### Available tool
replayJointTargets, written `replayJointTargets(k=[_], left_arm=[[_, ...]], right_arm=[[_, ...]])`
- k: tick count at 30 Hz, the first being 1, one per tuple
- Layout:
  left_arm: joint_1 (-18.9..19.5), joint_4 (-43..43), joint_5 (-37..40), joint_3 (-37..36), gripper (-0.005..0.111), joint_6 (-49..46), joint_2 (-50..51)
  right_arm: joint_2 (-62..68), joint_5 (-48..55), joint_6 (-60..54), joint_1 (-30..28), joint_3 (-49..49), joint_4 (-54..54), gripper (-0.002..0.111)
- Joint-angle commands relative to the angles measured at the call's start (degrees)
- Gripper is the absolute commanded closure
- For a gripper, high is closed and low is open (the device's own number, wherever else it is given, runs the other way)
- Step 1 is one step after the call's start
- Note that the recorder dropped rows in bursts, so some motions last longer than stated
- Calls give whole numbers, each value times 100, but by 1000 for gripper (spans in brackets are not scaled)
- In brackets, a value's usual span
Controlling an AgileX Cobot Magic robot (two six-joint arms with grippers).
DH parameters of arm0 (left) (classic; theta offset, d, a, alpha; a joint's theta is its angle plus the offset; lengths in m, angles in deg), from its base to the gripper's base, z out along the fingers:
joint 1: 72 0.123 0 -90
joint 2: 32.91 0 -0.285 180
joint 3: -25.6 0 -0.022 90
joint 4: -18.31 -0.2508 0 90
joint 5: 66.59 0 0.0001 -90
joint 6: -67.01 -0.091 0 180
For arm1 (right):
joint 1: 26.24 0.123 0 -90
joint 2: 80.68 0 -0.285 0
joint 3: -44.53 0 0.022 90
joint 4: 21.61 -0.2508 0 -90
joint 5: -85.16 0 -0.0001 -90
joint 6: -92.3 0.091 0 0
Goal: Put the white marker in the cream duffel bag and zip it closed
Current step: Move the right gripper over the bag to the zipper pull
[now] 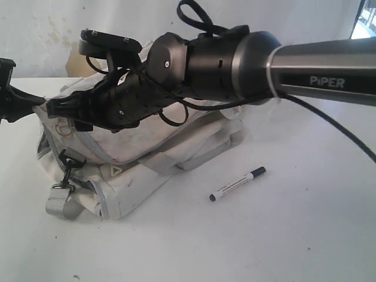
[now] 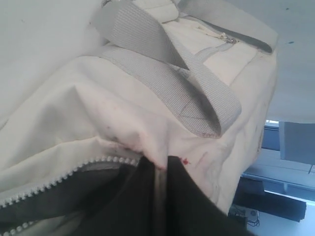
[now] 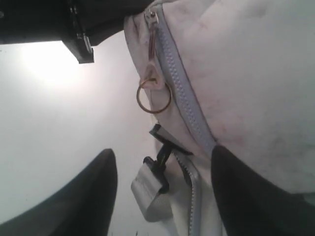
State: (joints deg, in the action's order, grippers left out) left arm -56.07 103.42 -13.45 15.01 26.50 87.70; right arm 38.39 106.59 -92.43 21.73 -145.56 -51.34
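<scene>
The cream duffel bag [image 1: 141, 158] lies on the white table, left of centre. The white marker [image 1: 238, 184] rests on the table to the bag's right, apart from it and from both grippers. My left gripper [image 2: 160, 164] is shut on a pinch of the bag's fabric beside the zipper teeth [image 2: 59, 179], which stand partly open there; in the exterior view it [image 1: 35, 101] sits at the bag's far left end. My right gripper [image 3: 165, 191] reaches across over the bag to that same end [image 1: 61, 110]. It is open, its fingers [image 3: 83, 196] either side of the zipper and clip, holding nothing.
A metal ring [image 3: 154, 97] hangs off the bag's end near a zipper pull. A black clip [image 3: 160, 164] with a grey webbing strap [image 1: 59, 201] dangles below. A grey strap loop [image 2: 197, 93] lies over the bag's top. A black cable [image 1: 341, 126] trails from the right arm.
</scene>
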Motion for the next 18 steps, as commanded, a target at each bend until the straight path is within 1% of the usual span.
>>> replayJointTargets(k=[1,5,6,11,18], left_arm=[[1,403,470,20,107,-51,-13],[1,432,515,20,107,-160,-13],[1,432,546,20,107,-173,-13],[1,432,667,20,107,-415,-13],[1,432,801,20,107,-462,-13]], right_arm=[[359,-651,-61,103,-313,-99,55],[555,-1384,-92,221,-344,-99,55],[630,-1417,-100,257,-366,-99,55],[967,-531,-107,260,-906,-89,59],[1181,-285,-211,260,-1482,94,60]])
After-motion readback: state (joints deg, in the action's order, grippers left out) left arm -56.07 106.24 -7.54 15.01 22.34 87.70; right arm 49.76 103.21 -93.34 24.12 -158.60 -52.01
